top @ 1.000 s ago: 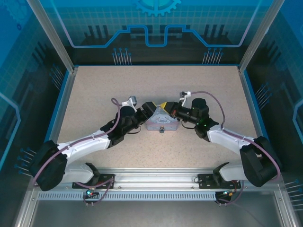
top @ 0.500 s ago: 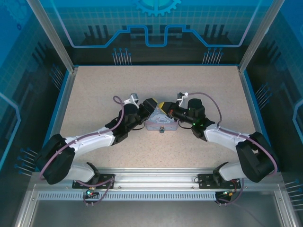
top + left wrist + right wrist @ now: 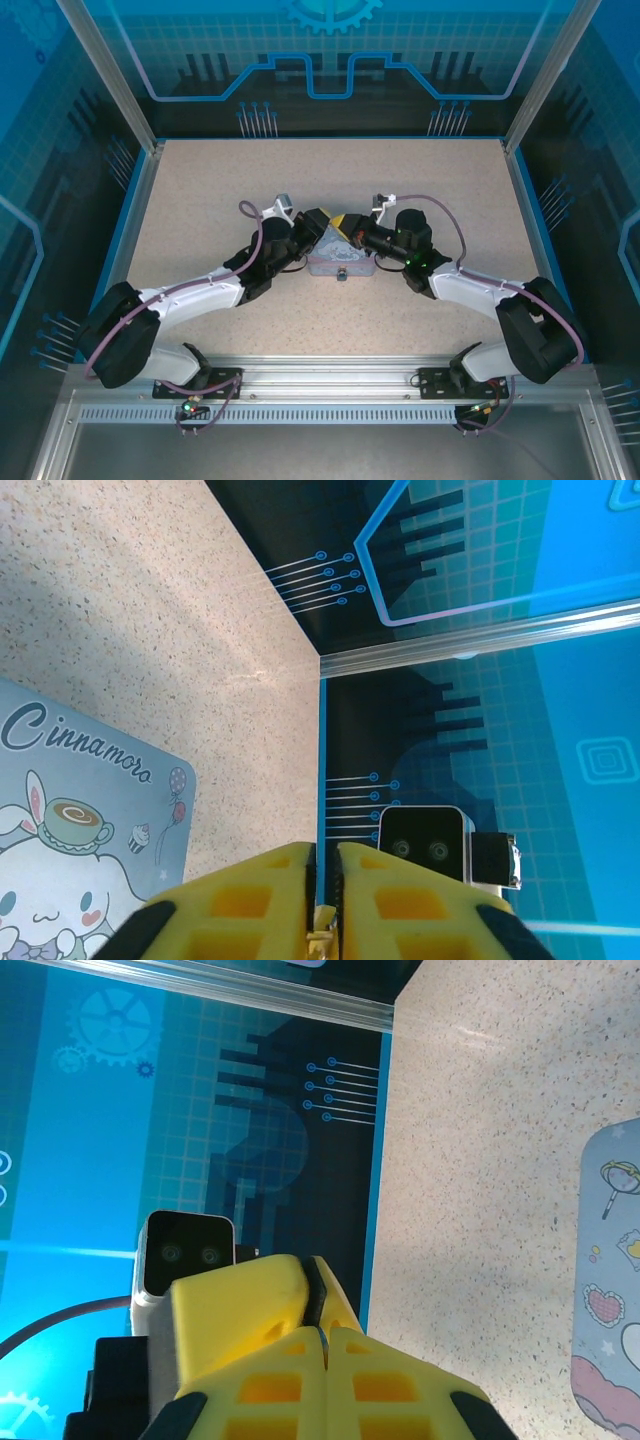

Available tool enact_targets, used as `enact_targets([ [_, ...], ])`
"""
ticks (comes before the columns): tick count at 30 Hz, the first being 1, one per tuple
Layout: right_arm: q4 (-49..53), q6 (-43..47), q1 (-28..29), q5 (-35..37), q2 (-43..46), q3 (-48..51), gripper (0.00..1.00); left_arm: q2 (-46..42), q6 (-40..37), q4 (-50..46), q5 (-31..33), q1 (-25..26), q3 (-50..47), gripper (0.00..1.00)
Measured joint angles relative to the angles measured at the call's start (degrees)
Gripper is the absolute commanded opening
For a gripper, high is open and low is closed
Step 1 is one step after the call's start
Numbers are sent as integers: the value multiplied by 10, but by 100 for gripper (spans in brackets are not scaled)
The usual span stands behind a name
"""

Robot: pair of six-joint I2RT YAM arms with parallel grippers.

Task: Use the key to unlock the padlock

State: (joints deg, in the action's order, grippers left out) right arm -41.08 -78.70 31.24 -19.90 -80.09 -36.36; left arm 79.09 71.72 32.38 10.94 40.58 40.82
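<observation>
My two grippers meet tip to tip above the far edge of the pale blue cartoon tin (image 3: 340, 258). The right gripper (image 3: 347, 227) (image 3: 325, 1332) is shut on the key (image 3: 323, 1342), a thin dark sliver showing edge-on in the seam of its yellow fingers. The left gripper (image 3: 321, 226) (image 3: 325, 848) is all but shut, pinching a small pale metal piece (image 3: 325, 935) deep between its fingers; I cannot tell what that piece is. A tiny dark-grey piece, apparently the padlock (image 3: 341, 275), sits at the tin's near edge.
The tin, its printed lid (image 3: 80, 820) (image 3: 612, 1290) shut, lies flat on the speckled table (image 3: 200, 190). Blue walls (image 3: 330, 60) and metal posts (image 3: 105, 75) close in the table on three sides. Each wrist view catches the other arm's camera (image 3: 425, 845) (image 3: 185, 1252) close ahead.
Both arms have shifted a little, the grippers staying tip to tip above the tin. The tin and the dark piece at its edge have not moved.
</observation>
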Motion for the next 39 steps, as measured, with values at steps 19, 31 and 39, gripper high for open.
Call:
enact_targets([
  [19, 18, 5, -7, 2, 10, 0, 18, 0, -13, -1, -3, 0, 3, 0],
  [31, 24, 12, -19, -12, 18, -1, 14, 1, -18, -8, -21, 0, 12, 0],
  [39, 24, 17, -21, -18, 17, -1, 10, 7, -18, -17, -24, 0, 22, 0],
])
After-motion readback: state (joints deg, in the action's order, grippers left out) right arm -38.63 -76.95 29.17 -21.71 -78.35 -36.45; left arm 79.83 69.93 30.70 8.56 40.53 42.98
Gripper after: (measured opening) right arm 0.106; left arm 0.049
